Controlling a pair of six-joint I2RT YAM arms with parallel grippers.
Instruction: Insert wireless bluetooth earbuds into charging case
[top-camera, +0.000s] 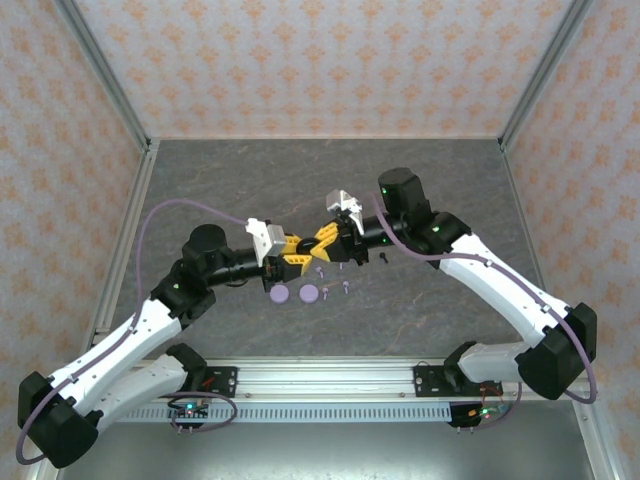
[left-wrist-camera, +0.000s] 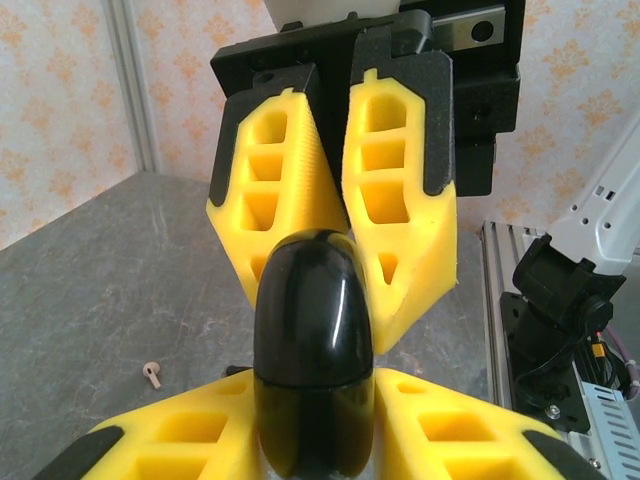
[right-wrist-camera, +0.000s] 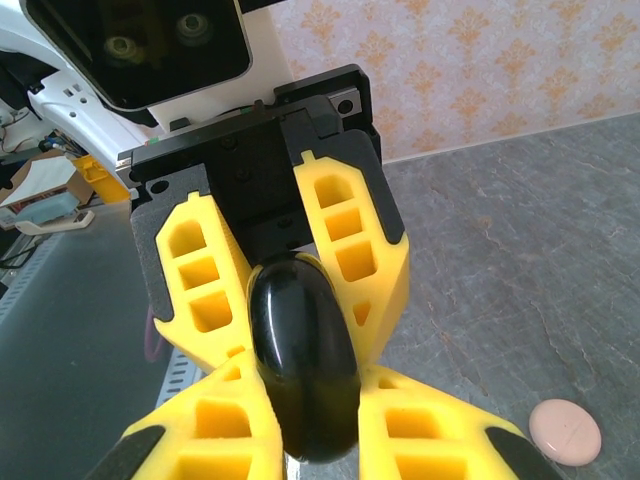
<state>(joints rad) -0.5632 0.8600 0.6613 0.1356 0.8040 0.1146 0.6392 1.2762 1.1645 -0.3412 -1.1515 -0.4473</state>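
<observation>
A glossy black charging case (left-wrist-camera: 315, 340), lid closed along a thin seam, hangs above the table between both grippers. My left gripper (left-wrist-camera: 315, 420) is part open around its near end. In the left wrist view the right gripper's yellow fingers (left-wrist-camera: 400, 200) clamp the far end. My right gripper (right-wrist-camera: 305, 420) is shut on the same case (right-wrist-camera: 300, 350), facing the left gripper's fingers (right-wrist-camera: 345, 230). From above, the left gripper (top-camera: 290, 250) and right gripper (top-camera: 325, 240) meet tip to tip mid-table. Tiny earbuds (top-camera: 328, 292) lie scattered below them, and a pink one (left-wrist-camera: 151, 373) rests on the table.
Two lavender round discs (top-camera: 280, 294) lie side by side just in front of the grippers. A pink disc (right-wrist-camera: 565, 432) sits on the grey table (top-camera: 430, 180). A small black earbud lies under the right arm. Patterned walls enclose the table on three sides.
</observation>
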